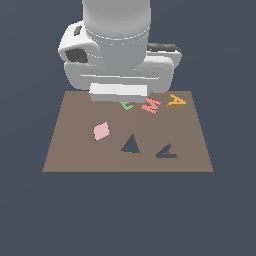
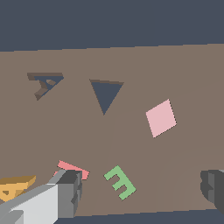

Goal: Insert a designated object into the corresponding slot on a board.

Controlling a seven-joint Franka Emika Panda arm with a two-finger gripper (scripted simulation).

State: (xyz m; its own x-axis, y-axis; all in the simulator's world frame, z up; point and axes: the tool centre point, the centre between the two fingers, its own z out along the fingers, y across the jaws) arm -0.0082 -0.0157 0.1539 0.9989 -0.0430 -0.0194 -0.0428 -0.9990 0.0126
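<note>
Flat matte brown board [image 1: 70,150], rectangular, two dark cutouts near one long edge: A-shaped slot [image 1: 167,152] with crossbar, plain triangle cutout [image 1: 130,144] beside it. Orange-yellow A block [image 1: 176,101] lies flat near the opposite edge's corner, untouched. Red M [image 1: 151,105] just beside it, green E [image 2: 120,182] next along, pink diamond tile [image 1: 101,131] mid-board. Gripper [image 2: 140,192] above the E, grey blocky fingers [image 2: 70,192] spread wide, holding nothing.

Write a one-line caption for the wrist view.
Open pincer above green E, between red M and pink diamond.
</note>
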